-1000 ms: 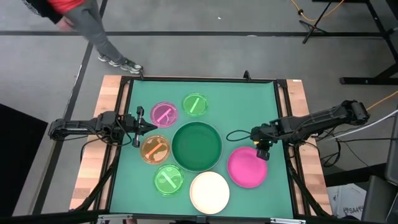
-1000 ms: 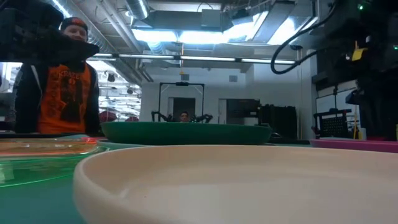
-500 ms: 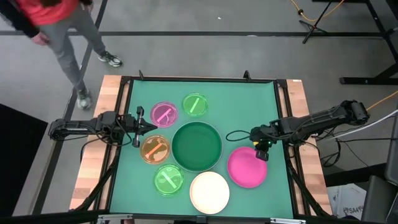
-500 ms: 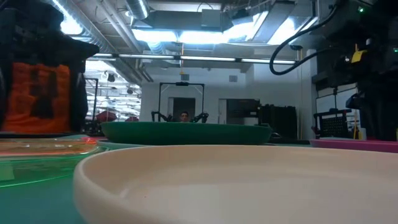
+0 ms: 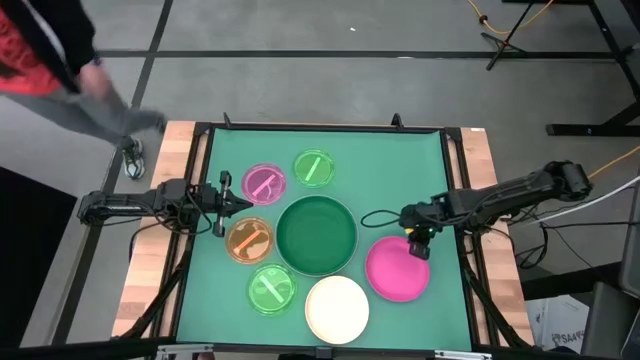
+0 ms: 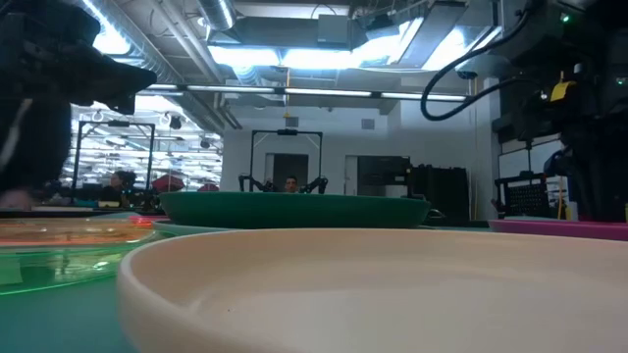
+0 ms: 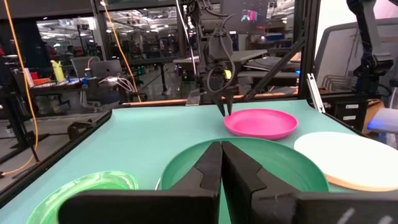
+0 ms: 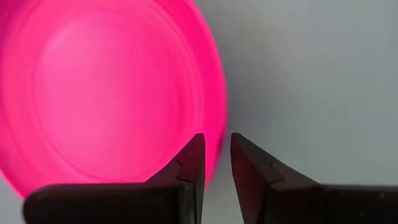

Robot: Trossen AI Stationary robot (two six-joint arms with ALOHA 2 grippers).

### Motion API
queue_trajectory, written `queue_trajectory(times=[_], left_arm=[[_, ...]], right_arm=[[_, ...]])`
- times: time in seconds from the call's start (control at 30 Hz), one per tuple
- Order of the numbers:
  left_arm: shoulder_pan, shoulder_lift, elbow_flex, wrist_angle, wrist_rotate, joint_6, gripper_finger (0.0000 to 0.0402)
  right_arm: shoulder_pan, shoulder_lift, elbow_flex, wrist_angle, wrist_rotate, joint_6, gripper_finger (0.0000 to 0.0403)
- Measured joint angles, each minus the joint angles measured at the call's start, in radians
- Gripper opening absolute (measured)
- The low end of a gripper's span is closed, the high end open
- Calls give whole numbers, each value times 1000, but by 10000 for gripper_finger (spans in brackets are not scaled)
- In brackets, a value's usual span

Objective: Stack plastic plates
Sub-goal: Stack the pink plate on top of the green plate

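Seven plates lie flat on the green mat. The high view shows dark green (image 5: 316, 235) in the middle, cream (image 5: 337, 308) near, hot pink (image 5: 398, 268) right, translucent pink (image 5: 263, 183), orange (image 5: 249, 239) and two lime green (image 5: 314, 168) (image 5: 271, 288) left. No pale blue-white plate shows. My left gripper (image 5: 240, 203) (image 7: 222, 149) hovers shut and level between the translucent pink and orange plates, pointing at the dark green plate (image 7: 242, 168). My right gripper (image 5: 420, 247) (image 8: 217, 138) points down, narrowly open, over the hot pink plate's far right rim. My right gripper comes from above with one finger inside and one outside the hot pink plate's far right rim (image 8: 222, 124). The plate lies flat on the mat. Whether the fingers touch the rim, I cannot tell.
The mat's black frame (image 5: 320, 127) and wooden side strips (image 5: 160, 240) bound the work area. Bare mat lies along the far edge and the right side (image 5: 420, 170). A person (image 5: 60, 70) walks on the floor beyond the table's far left corner.
The person beyond the far left corner has walked off toward the left. My right arm has moved slightly down; neither my left arm nor any plate has visibly moved.
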Motion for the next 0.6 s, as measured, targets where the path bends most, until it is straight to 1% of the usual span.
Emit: queue_trajectory(times=[0.6], left_arm=[[0,0,0,0,0,1,4]], right_arm=[[0,165,0,60,-20,-9,67]])
